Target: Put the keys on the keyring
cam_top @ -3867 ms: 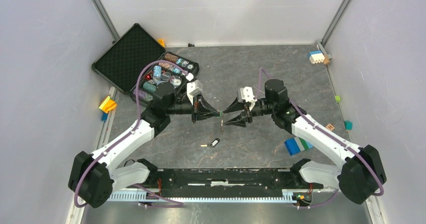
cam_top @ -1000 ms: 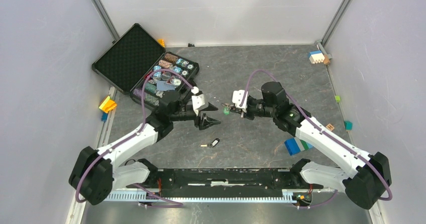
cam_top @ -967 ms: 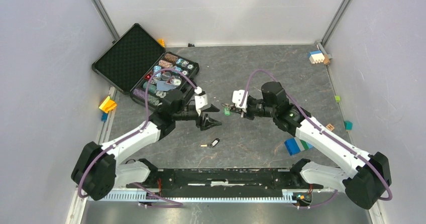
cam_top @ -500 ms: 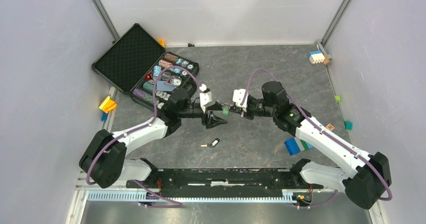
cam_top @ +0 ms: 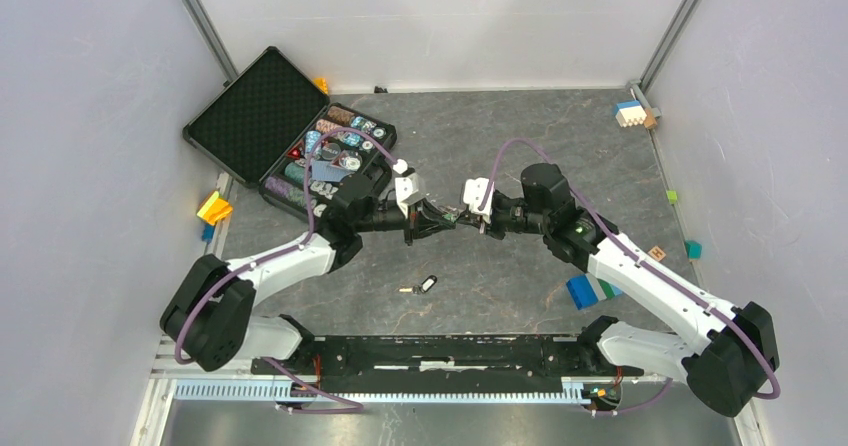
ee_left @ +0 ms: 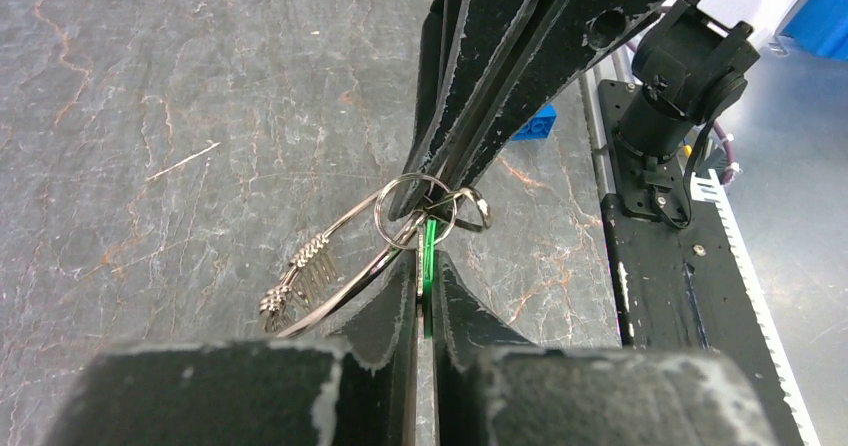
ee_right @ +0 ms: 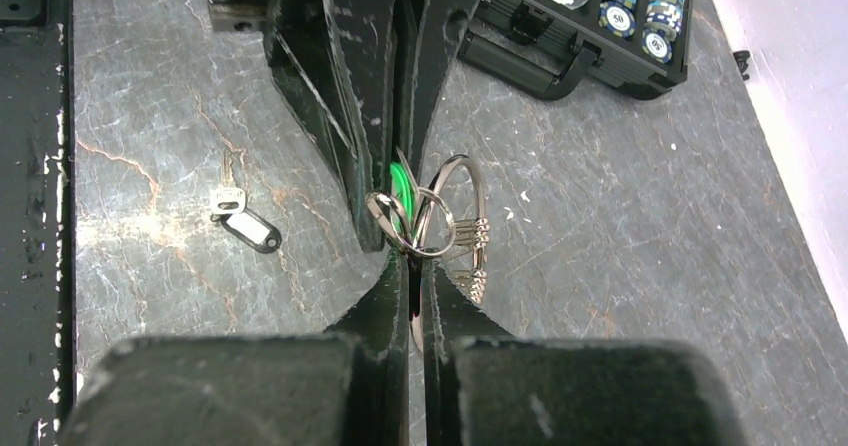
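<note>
Over the middle of the table my two grippers meet tip to tip. The left gripper (ee_left: 425, 262) (cam_top: 443, 222) is shut on the flat green head of a key (ee_left: 430, 251). That key's top sits at the silver keyring (ee_left: 412, 209). The right gripper (ee_right: 412, 261) (cam_top: 463, 216) is shut on the keyring (ee_right: 398, 228). The green key (ee_right: 400, 181) shows just behind the ring. A larger wire loop with a row of small metal pieces (ee_right: 472, 234) hangs from the ring. The black-headed key (cam_top: 421, 286) (ee_right: 246, 226) lies flat on the table, below the grippers and apart from them.
An open black case of poker chips (cam_top: 300, 136) stands at the back left, its handle (ee_right: 545, 74) facing the grippers. A blue block (cam_top: 592, 289) lies by the right arm. Small toy blocks (cam_top: 632, 114) sit in the far right corner, yellow ones (cam_top: 213, 207) at the left edge.
The left arm has swung right to meet the right gripper, and its jaws, open before, have shut on the green key. The right arm has shut its jaws on the keyring, then held still.
</note>
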{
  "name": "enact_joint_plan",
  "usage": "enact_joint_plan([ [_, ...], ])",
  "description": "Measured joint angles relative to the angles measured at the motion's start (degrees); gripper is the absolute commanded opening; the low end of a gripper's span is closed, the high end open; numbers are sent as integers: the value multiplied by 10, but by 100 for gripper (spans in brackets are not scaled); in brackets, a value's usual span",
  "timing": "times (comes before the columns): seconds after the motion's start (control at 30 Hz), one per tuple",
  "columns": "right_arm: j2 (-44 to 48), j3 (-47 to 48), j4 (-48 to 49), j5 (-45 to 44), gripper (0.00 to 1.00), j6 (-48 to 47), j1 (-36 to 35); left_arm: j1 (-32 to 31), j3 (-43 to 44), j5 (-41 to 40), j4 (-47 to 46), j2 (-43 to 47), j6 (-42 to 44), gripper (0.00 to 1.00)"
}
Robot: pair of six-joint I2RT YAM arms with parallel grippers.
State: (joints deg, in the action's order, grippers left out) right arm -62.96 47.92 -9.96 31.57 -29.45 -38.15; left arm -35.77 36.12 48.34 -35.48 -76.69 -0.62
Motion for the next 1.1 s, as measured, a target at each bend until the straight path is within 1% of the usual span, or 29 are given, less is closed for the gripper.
enact_joint_plan([
  [0.1, 0, -4, 0, -7, 0, -2, 0, 0, 0, -8, 29, 19, 9, 2],
  [0.33, 1, -8, 5, -5, 0, -11, -3, -4, 26, -47, 156, 78, 68, 2],
  [0.53, -5, -8, 7, 2, 0, -14, -4, -5, 45, -47, 239, 90, 121, 4],
  [0.7, -19, -5, 4, 20, 0, -15, -4, -6, 66, -52, 314, 98, 189, 9],
  [0.8, -33, 2, -3, 41, 0, -16, -4, -9, 73, -62, 351, 106, 235, 9],
  [1.1, -75, 10, -18, 74, 0, -12, -3, -44, 113, -130, 488, 107, 428, 10],
])
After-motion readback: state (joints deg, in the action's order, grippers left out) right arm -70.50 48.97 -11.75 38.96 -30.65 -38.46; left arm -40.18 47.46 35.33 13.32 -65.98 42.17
